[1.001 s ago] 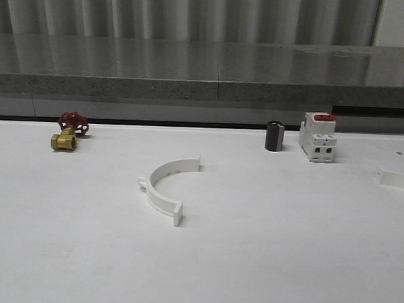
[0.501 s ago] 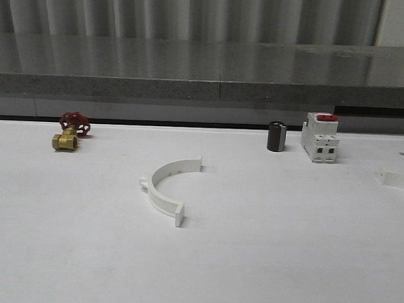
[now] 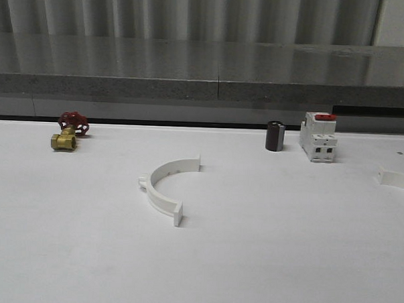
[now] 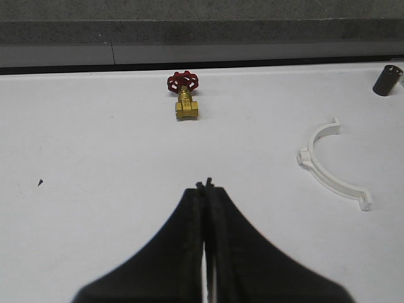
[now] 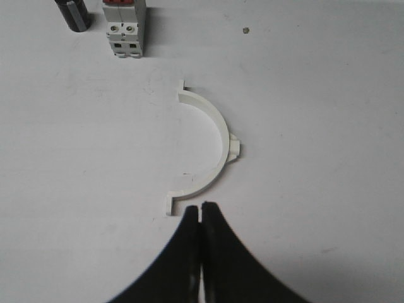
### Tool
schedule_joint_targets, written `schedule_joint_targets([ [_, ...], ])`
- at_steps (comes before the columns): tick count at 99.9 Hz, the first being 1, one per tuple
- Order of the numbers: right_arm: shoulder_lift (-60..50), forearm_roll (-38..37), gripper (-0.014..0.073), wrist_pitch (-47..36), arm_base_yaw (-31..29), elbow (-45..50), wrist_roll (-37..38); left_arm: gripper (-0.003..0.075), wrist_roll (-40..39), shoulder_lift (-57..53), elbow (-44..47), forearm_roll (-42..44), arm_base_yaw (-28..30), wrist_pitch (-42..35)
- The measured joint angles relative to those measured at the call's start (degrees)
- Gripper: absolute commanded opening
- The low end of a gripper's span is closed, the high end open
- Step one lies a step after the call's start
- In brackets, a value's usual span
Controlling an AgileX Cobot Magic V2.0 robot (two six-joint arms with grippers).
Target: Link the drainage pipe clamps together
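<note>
One white half-ring clamp [image 3: 161,187] lies flat on the white table near the middle, its open side facing right; the left wrist view shows the same clamp [image 4: 328,167] off to the side of my left gripper [image 4: 205,185], which is shut and empty, well apart from it. A second white half-ring clamp [image 3: 396,179] lies at the far right edge, cut off by the frame. In the right wrist view this clamp [image 5: 211,146] lies just ahead of my right gripper [image 5: 200,206], which is shut with nothing in it, tips close to the clamp's near end tab.
A brass valve with a red handwheel [image 3: 69,132] stands at the back left. At the back right stand a small dark cylinder [image 3: 275,136] and a white breaker with a red switch [image 3: 317,137]. A grey ledge [image 3: 204,91] runs behind the table.
</note>
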Motion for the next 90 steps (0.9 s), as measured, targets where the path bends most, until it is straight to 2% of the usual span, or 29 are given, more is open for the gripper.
schedule_joint_targets([
  [4, 3.05, 0.0, -0.0034, -0.96, 0.0, -0.85, 0.0, -0.002, 0.0, 0.0, 0.0, 0.0, 0.0, 0.0],
  [11, 7.58, 0.0, 0.0065, -2.93, 0.0, -2.18, 0.0, -0.002, 0.0, 0.0, 0.0, 0.0, 0.0, 0.0],
  [26, 14.89, 0.05, 0.0414, -5.88, 0.0, -3.46, 0.25, -0.002, 0.0, 0.0, 0.0, 0.0, 0.0, 0.0],
  [35, 17.76, 0.05, 0.0546, -8.27, 0.0, -3.45, 0.25, -0.002, 0.0, 0.0, 0.0, 0.0, 0.0, 0.0],
  [48, 20.37, 0.14, 0.0561, -10.47, 0.0, -4.29, 0.25, -0.002, 0.0, 0.0, 0.0, 0.0, 0.0, -0.11],
  [90, 36.11, 0.27, 0.0562, -1.77, -6.22, -17.71, 0.22, -0.002, 0.0, 0.0, 0.0, 0.0, 0.0, -0.11],
])
